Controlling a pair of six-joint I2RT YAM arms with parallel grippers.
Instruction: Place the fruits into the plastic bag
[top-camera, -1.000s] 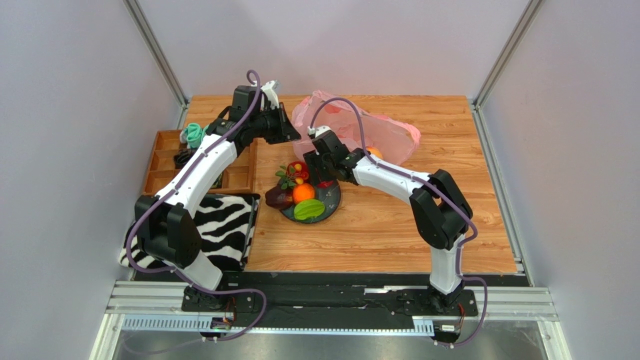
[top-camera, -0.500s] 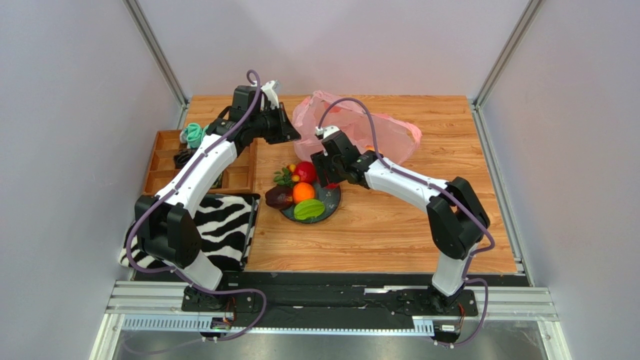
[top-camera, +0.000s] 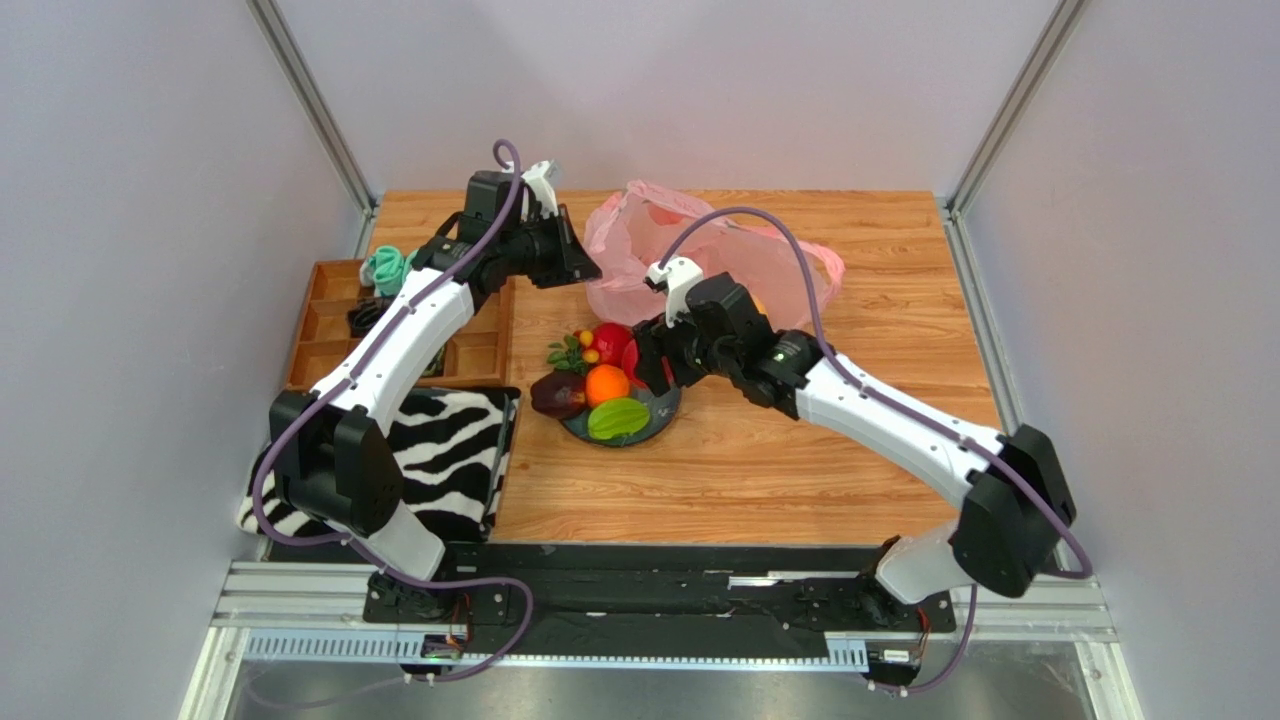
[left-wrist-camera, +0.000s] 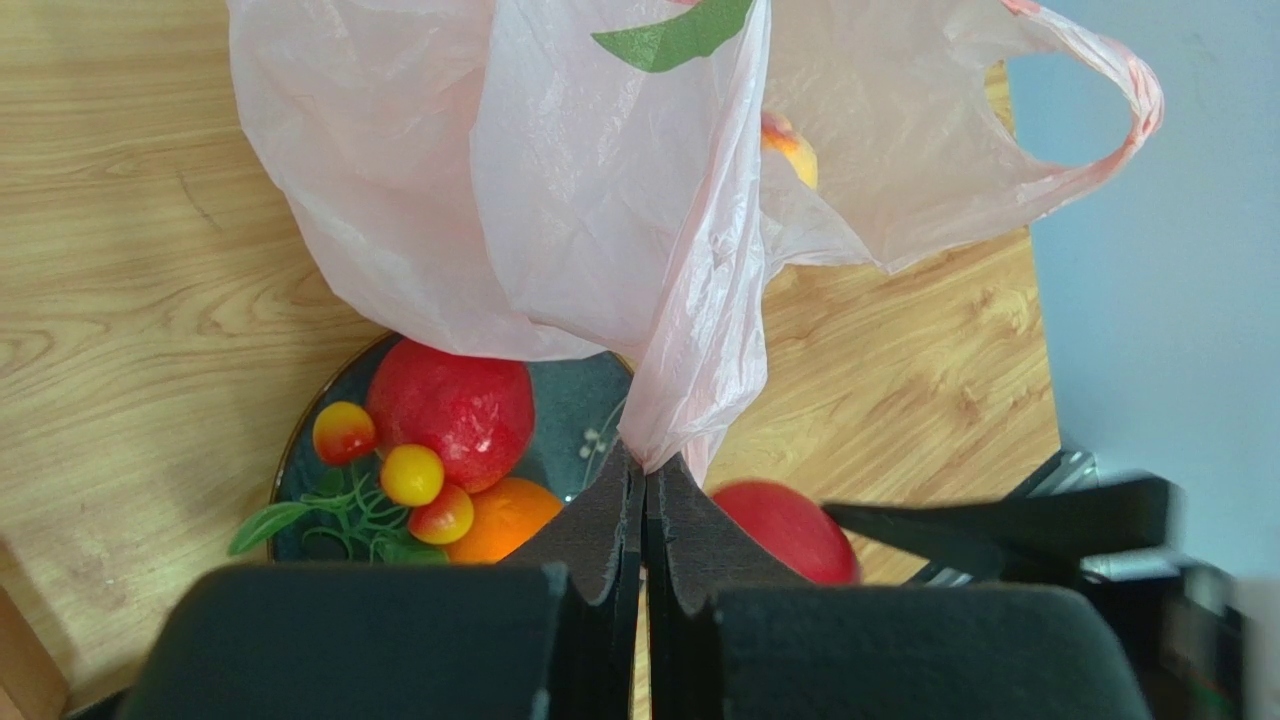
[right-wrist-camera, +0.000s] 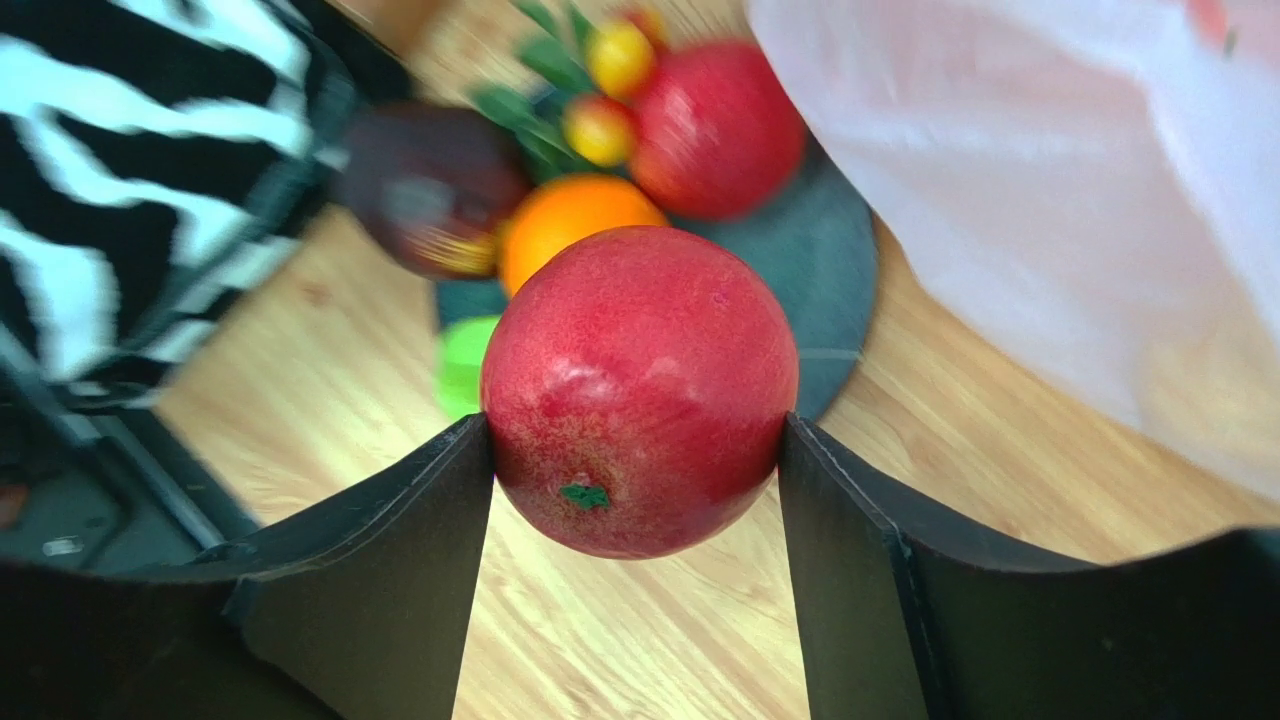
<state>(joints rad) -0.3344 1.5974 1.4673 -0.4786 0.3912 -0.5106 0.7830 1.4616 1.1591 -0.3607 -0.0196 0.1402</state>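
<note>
My left gripper (left-wrist-camera: 646, 480) is shut on the edge of the pink plastic bag (left-wrist-camera: 601, 195) and holds it up above the table; in the top view this gripper (top-camera: 579, 267) is at the bag's (top-camera: 721, 263) left end. A peach (left-wrist-camera: 789, 147) shows through the bag. My right gripper (right-wrist-camera: 636, 428) is shut on a red apple (right-wrist-camera: 642, 390), held above the plate's (right-wrist-camera: 834, 285) right edge; this apple also shows in the left wrist view (left-wrist-camera: 781, 528). On the plate (top-camera: 661, 402) lie a second red fruit (top-camera: 609, 342), an orange (top-camera: 607, 384), a green fruit (top-camera: 618, 420), a dark purple fruit (top-camera: 558, 395) and berries (top-camera: 571, 354).
The zebra-striped cloth (top-camera: 451, 450) lies left of the plate. A wooden compartment tray (top-camera: 334, 323) with a green item (top-camera: 388, 270) stands at the table's left edge. The right arm reaches across the table's middle.
My right arm's elbow has swung out to the right and its gripper has risen from the plate with the red apple in it. The left gripper has kept its hold on the bag.
</note>
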